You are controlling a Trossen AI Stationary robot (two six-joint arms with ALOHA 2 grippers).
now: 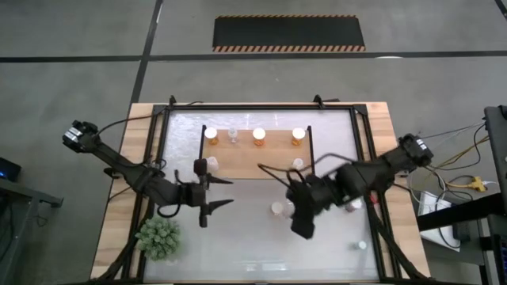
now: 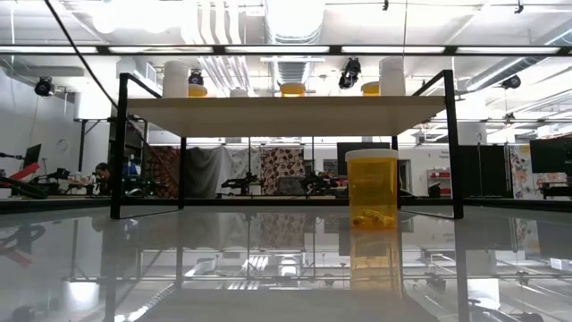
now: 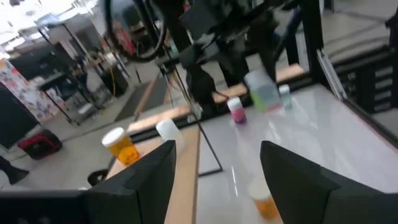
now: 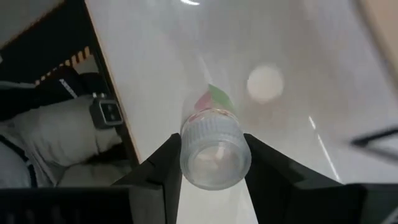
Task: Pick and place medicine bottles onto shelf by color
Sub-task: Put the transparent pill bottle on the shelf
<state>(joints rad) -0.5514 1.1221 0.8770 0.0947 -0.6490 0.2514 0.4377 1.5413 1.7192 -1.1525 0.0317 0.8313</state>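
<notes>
Midway through the sorting, the right pincer (image 4: 214, 155) grips a clear white-capped bottle (image 4: 214, 152) between its two fingers, cap toward the wrist camera, held above the glossy white table (image 1: 238, 245) just in front of the shelf (image 1: 257, 154) near its right end. The carry step appears to be in hand; the next move, by this judgement, calls for lifting the bottle to the board's height and setting it down among bottles of its own colour, clear of those already standing. Three orange bottles (image 1: 259, 134) and a clear one (image 1: 233, 134) line the shelf's back edge, with a white one (image 1: 298, 164) near its front right corner. The left pincer (image 1: 215, 194) hangs with fingers spread and empty, just in front of the shelf's left corner, near another white bottle (image 1: 201, 165). More bottles wait on the table, one orange (image 2: 371, 190) standing before the shelf. A green plant (image 1: 161, 237) sits well in front of the shelf's left end. Beyond lies an open workshop hall.
</notes>
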